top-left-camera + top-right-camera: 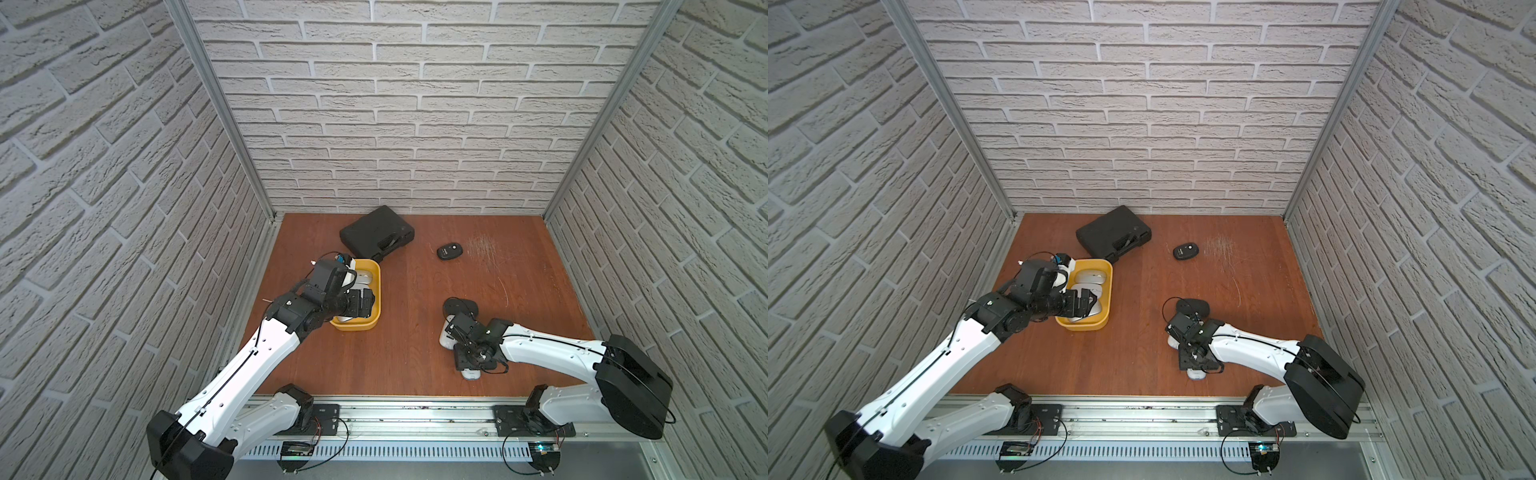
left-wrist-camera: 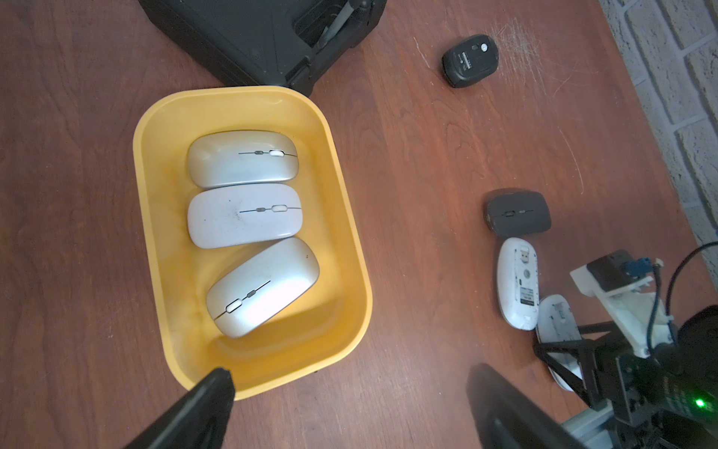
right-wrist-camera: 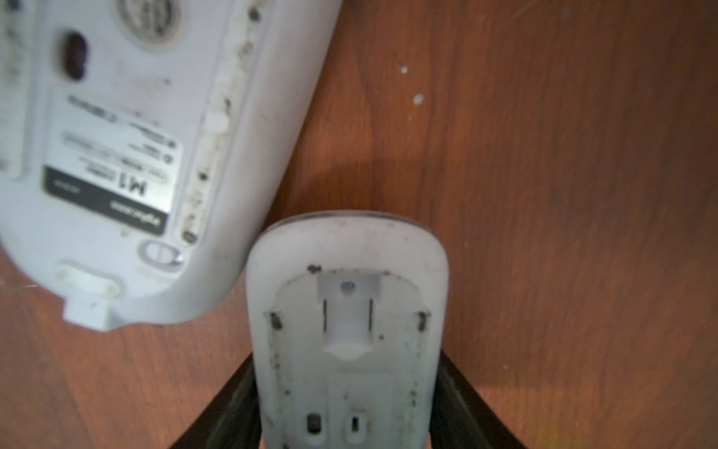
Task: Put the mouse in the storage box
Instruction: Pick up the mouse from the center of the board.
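Right fingers (image 3: 462,404) are clamped on the sides of a white mouse (image 3: 349,311), belly-up at the desk (image 3: 563,194) on the right side, well apart from the box (image 2: 248,90). Left fingers (image 2: 202,408) are spread wide, holding nothing, above the box's near end, and three pale mice (image 2: 243,159) lie inside. Just beside the gripped mouse sits a second white mouse (image 3: 116,97), belly-up too. Its label (image 3: 112,186) reads "M1"; the rest is too blurred to read.
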